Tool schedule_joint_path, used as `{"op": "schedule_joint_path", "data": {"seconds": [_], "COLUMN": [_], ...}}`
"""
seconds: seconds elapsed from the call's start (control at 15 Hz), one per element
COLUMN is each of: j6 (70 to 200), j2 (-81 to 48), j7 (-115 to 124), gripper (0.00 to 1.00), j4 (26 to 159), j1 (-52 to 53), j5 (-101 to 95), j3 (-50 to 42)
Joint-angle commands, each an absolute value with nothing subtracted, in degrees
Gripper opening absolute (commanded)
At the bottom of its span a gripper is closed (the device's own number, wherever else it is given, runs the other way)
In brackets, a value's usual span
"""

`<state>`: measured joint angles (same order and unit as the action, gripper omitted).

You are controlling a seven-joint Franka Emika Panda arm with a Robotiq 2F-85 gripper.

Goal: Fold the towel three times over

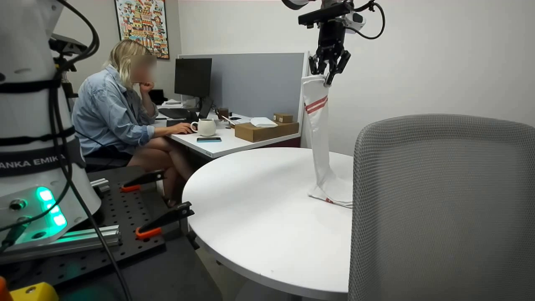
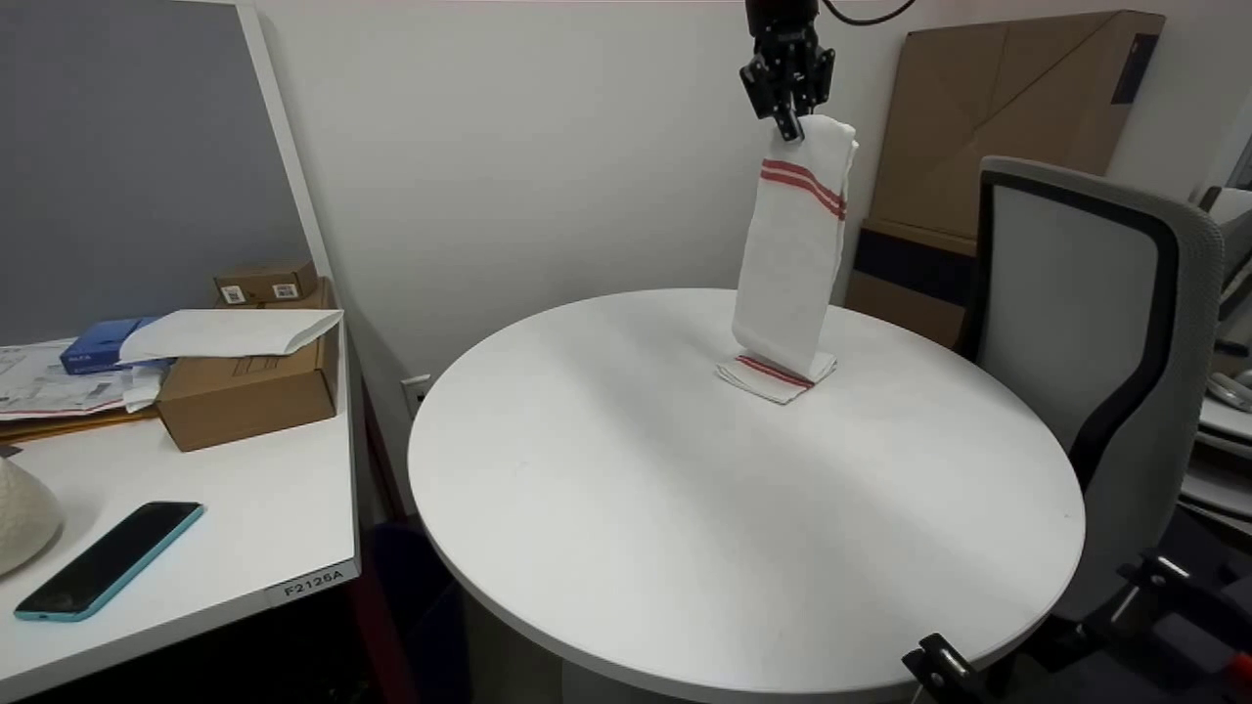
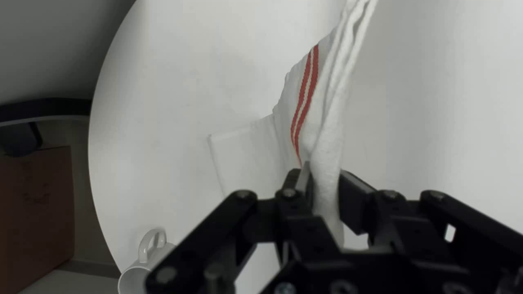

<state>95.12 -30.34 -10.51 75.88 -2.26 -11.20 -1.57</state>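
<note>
A white cloth towel with red stripes (image 2: 790,254) hangs lengthwise, nearly upright, its foot resting on the round white table (image 2: 587,469) almost directly beneath the black two-fingered gripper (image 3: 327,179) (clamped on the towel's upper end).

The pincer (image 1: 322,77) grips the white towel (image 1: 320,138) by its top; the lower end lies on the bench (image 1: 255,200) between far and near edges. In an exterior view a chair (image 1: 443,205) hides the right edge; beyond the left, someone (image 1: 110,110) sits.
</note>
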Motion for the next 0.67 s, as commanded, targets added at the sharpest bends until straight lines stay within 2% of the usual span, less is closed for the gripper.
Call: {"op": "schedule_joint_path", "data": {"seconds": [0.0, 0.6], "j6": [95.14, 96.42], "j2": [-31.67, -36.93], "j7": [-8.74, -9.61], "gripper": [0.03, 0.03], "j4": [75.18, 75.43], "j1": [-1.23, -1.51], "j5": [-10.64, -13.01], "j3": [-0.95, -2.27]}}
